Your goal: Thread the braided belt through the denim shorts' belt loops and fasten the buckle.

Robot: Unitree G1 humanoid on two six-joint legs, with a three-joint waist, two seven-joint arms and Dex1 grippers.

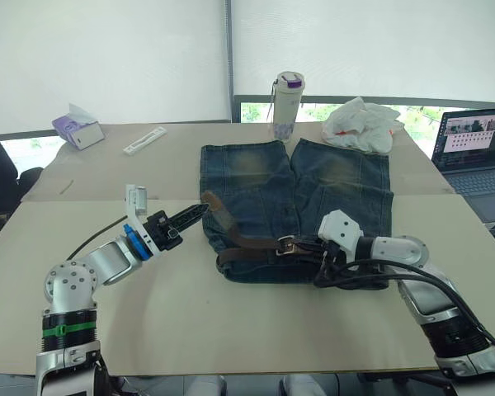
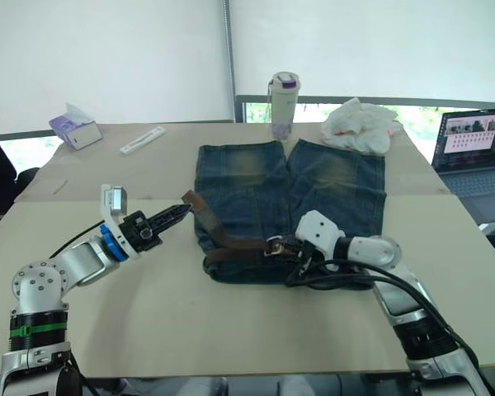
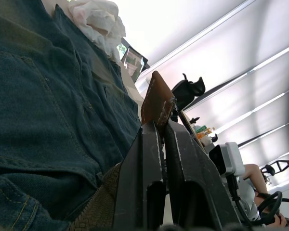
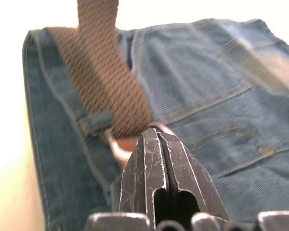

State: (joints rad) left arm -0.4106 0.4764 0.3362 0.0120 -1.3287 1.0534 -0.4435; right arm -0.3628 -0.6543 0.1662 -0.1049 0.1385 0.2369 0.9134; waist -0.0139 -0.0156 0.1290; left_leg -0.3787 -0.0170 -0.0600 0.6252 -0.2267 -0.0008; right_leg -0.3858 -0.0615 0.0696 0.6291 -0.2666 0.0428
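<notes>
left gripper [image 1: 200,209] pinching braided belt [image 1: 223,221] tip, raised

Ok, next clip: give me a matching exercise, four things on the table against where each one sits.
Things:
1. braided belt
2. bottle
3. laptop
4. tissue box

Places:
A. far left corner of the table
B. right edge of the table
C. along the waistband of the denim shorts
D. just beyond the shorts' leg ends

Pairs: 1-C, 2-D, 3-B, 4-A
</notes>
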